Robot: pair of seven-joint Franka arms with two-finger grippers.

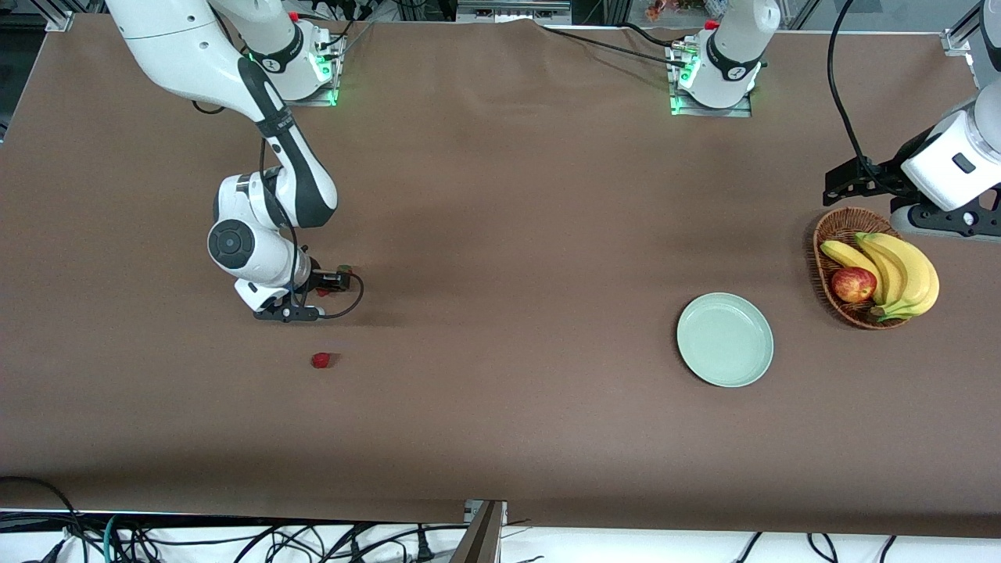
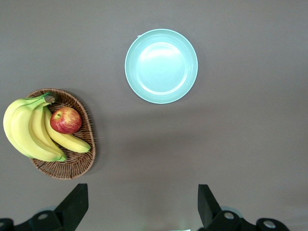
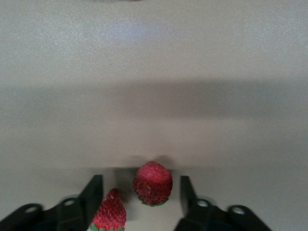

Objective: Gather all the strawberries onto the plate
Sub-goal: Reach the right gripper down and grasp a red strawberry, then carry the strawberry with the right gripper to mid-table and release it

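Note:
Two strawberries lie between the fingers of my right gripper [image 3: 140,181], which is low over the table at the right arm's end. One strawberry [image 3: 153,184] lies mid-gap, apart from both fingers. The other strawberry [image 3: 109,212] sits close against one finger [image 3: 94,190]. The jaws stand partly open around them, gripping nothing. In the front view this right gripper [image 1: 324,291] shows a bit of red at its tips. Nearer the front camera a third strawberry [image 1: 321,360] lies alone. The mint-green plate [image 1: 725,339] [image 2: 161,66] holds nothing. My left gripper [image 2: 143,208] [image 1: 841,184] waits open high up beside the basket.
A wicker basket [image 1: 830,239] [image 2: 77,166] with bananas [image 1: 899,270] and a red-yellow apple [image 1: 853,285] stands at the left arm's end, beside the plate. Brown cloth covers the table between the right gripper and the plate.

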